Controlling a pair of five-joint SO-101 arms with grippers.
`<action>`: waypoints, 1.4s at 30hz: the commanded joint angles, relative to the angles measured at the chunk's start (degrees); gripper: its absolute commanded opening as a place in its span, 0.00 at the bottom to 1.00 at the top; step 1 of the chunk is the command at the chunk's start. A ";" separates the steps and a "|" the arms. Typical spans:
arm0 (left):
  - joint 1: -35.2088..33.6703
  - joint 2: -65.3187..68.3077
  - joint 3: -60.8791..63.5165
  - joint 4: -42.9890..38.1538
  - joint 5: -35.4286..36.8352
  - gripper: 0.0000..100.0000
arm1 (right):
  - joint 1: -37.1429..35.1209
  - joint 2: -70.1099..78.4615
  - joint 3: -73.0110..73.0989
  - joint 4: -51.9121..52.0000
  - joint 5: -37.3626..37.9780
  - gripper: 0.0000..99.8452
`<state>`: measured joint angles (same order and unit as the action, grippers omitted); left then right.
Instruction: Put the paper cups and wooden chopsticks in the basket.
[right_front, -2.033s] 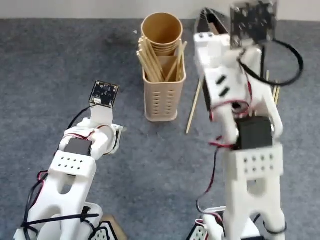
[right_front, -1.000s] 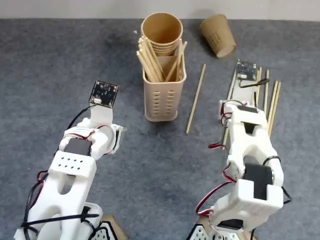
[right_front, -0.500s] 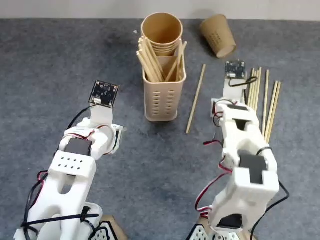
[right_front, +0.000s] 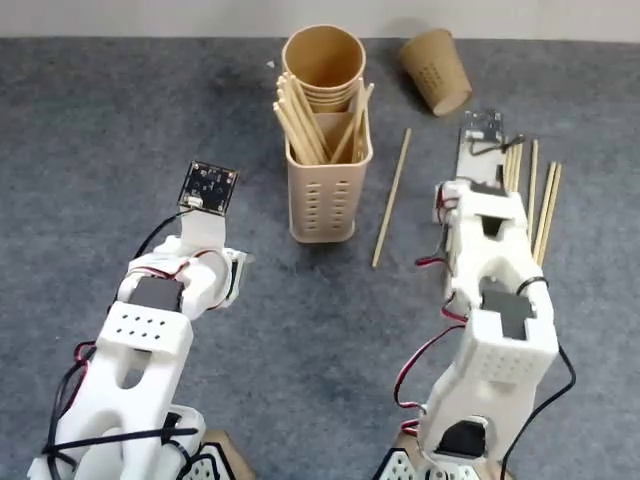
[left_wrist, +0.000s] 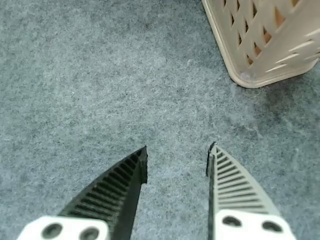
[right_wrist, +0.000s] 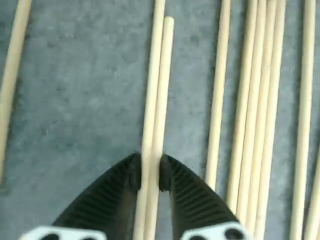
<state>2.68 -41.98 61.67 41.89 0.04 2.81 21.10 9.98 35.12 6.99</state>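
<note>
Beside the basket, right gripper a little farther out than before, tight around two chopsticks; left gripper spread.

At three o'clock from the basket, the right arm hides parts of several chopsticks; the left wrist view's edge crops the basket.
</note>
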 joint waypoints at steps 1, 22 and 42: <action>0.84 -1.27 -0.13 -1.05 -0.44 0.20 | -0.13 -11.74 -5.93 6.99 0.44 0.01; 0.84 -1.27 -0.22 -1.05 -0.44 0.20 | -26.51 -57.36 22.55 -53.23 -10.64 0.01; 0.84 -1.27 -0.22 -1.05 -0.44 0.20 | -26.68 -57.80 50.33 -81.45 -10.64 0.01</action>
<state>2.68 -41.98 61.67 41.89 0.04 -23.82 -34.20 62.55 -46.02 -3.47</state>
